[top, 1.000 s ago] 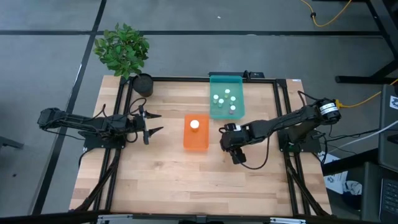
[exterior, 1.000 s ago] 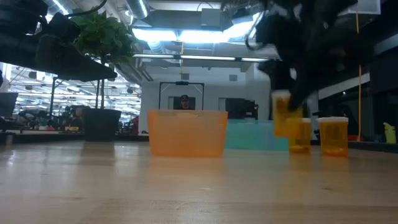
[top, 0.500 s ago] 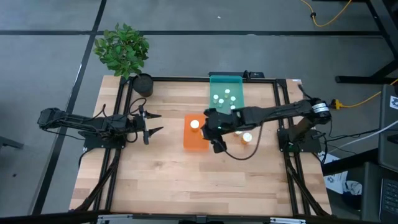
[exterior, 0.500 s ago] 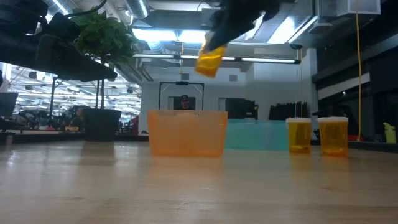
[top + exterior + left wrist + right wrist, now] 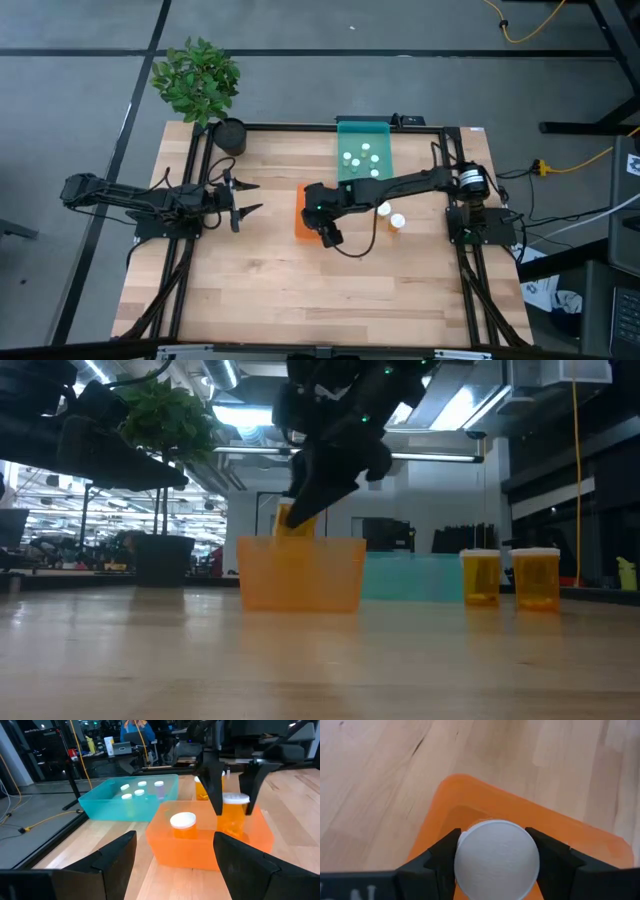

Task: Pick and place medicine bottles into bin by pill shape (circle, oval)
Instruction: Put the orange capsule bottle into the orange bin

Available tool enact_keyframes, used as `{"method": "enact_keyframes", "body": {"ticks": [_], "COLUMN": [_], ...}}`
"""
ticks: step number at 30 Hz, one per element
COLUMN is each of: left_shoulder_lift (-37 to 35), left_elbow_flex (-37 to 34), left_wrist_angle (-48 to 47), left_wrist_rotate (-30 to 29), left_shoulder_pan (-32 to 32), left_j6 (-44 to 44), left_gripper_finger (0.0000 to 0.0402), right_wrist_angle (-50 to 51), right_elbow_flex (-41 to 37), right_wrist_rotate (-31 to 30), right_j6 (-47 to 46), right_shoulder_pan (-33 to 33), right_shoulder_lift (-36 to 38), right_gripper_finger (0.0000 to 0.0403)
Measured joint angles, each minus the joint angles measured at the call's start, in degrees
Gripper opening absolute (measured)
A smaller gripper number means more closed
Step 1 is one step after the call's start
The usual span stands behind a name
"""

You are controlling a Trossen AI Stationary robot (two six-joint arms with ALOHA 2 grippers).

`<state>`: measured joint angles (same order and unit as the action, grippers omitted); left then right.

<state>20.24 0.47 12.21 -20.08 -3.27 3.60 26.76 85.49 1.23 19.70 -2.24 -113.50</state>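
Now an amber bottle is being lowered into the orange bin.

Clamped between the fingers of the right gripper point(image 5: 495, 857), an amber-bodied, white-capped medicine bottle point(image 5: 234, 815) is held upright over the translucent orange plastic bin point(image 5: 303, 226), near the middle of the wooden table point(image 5: 270, 300), presumably so that it can be released standing beside a second white-capped amber bottle point(image 5: 183, 825) already inside. At about one o'clock from that bin, a teal plastic bin point(image 5: 352, 135) holds several small white-capped bottles point(image 5: 362, 155), evidently the other pill shape. Two more amber bottles point(image 5: 391, 216) wait on the table at three o'clock from the orange bin. At nine o'clock, the left gripper point(image 5: 245, 198) is parked with its fingers apart, holding nothing, kept clear of the work.
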Motion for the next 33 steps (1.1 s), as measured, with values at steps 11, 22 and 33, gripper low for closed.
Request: {"method": "enact_keyframes", "body": {"ticks": [11, 22, 33], "left_shoulder_lift": [0.0, 0.0, 0.0], "left_elbow_flex": [0.0, 0.0, 0.0], "left_wrist_angle": [0.0, 0.0, 0.0], "left_wrist_rotate": [0.0, 0.0, 0.0], "left_shoulder_pan": [0.0, 0.0, 0.0], "left_j6": [0.0, 0.0, 0.0], "left_gripper_finger": [0.0257, 0.0257, 0.0257], "right_wrist_angle": [-2.1, -2.5, 7.3], "right_elbow_flex": [0.9, 0.9, 5.9], "right_wrist_rotate": [0.4, 0.4, 0.1], "right_j6": [0.0, -1.4, -1.6], "right_shoulder_pan": [0.1, 0.1, -0.3], "right_shoulder_lift": [-3.1, -3.2, -2.0], "right_gripper_finger": [0.0208, 0.0254, 0.0273]}}
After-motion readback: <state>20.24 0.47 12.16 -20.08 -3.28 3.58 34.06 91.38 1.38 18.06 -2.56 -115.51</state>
